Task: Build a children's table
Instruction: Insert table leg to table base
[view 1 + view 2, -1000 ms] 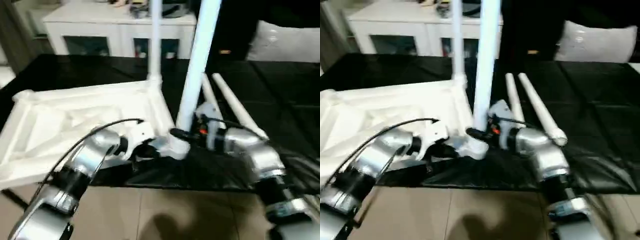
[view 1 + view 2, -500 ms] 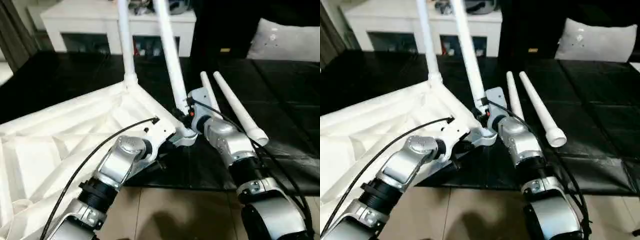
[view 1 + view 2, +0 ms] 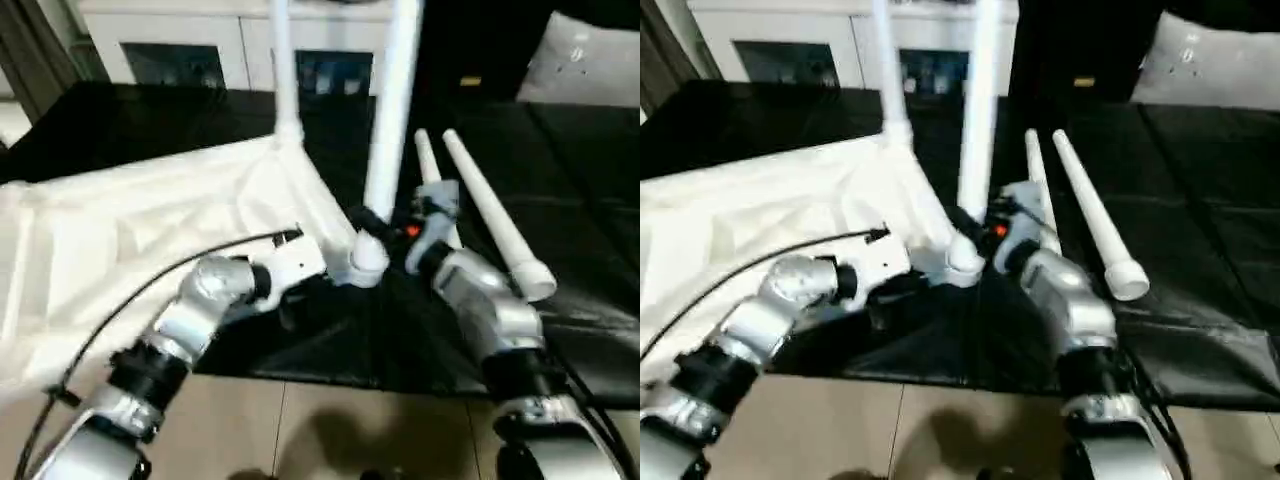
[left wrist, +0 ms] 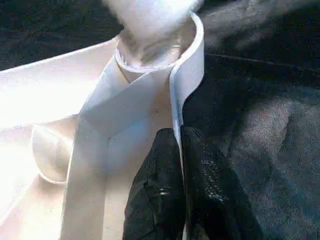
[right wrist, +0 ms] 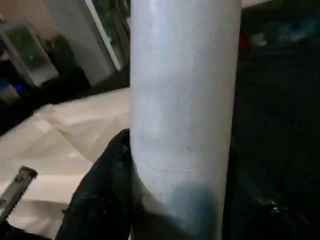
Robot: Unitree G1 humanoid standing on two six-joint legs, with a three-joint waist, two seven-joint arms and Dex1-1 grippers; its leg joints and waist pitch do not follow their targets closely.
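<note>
With the white ribbed plastic tabletop (image 3: 150, 230) inverted on the black counter (image 3: 600, 250), left hand (image 4: 182, 165) pinches its corner rim, right hand (image 5: 165, 200) clamps the upright white tapered tube leg (image 3: 392, 110).

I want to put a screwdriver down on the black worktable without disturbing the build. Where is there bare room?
Bare black cover lies to the robot's right of the two loose legs, and behind the tabletop on the left. It is crowded at the near corner socket, where the left gripper pinches the rim and the right gripper holds the upright leg.
</note>
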